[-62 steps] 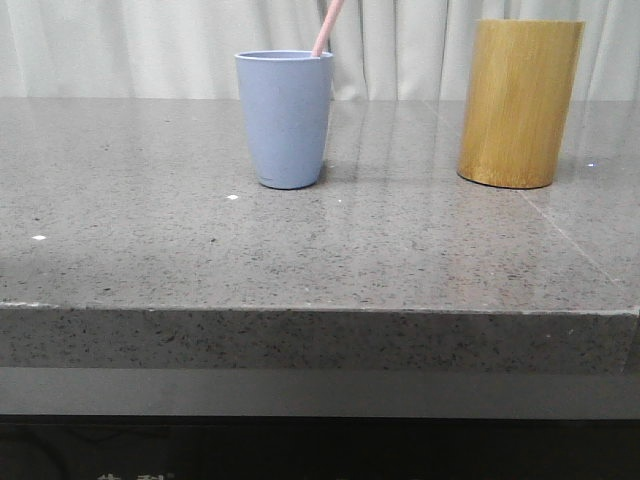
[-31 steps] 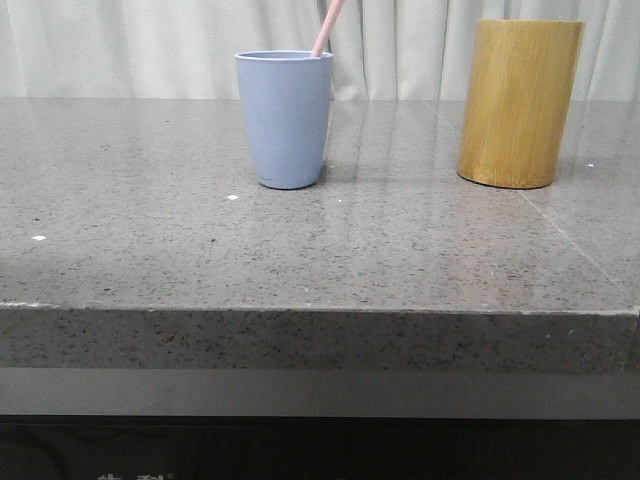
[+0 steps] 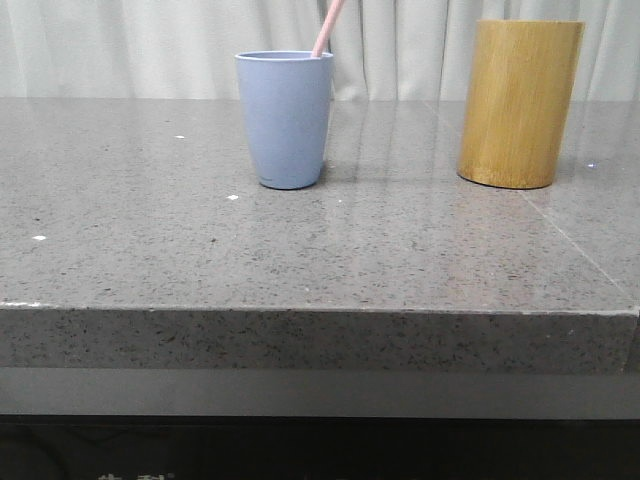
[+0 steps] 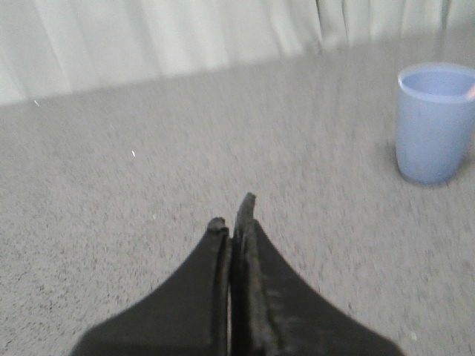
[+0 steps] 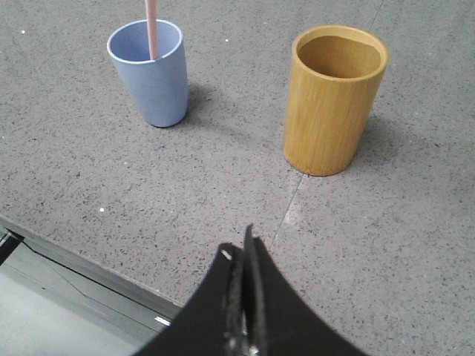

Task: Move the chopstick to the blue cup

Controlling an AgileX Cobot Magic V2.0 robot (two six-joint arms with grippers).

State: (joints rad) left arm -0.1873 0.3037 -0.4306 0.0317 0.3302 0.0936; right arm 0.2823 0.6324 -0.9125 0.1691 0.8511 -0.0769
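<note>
The blue cup point(image 3: 285, 118) stands upright on the grey stone table, left of centre. A pale pink chopstick point(image 3: 328, 26) stands in it, leaning on the rim and running out of the top of the front view. The cup also shows in the right wrist view point(image 5: 151, 74) with the chopstick point(image 5: 151, 28) inside, and in the left wrist view point(image 4: 433, 122). My left gripper point(image 4: 231, 215) is shut and empty, above the table well away from the cup. My right gripper point(image 5: 241, 248) is shut and empty, above the table's front edge. Neither gripper shows in the front view.
A taller yellow-brown bamboo cylinder point(image 3: 520, 103) stands upright to the right of the blue cup; the right wrist view point(image 5: 332, 100) shows its inside empty. The table's front edge point(image 3: 320, 312) runs across the front view. A white curtain point(image 3: 150, 45) hangs behind.
</note>
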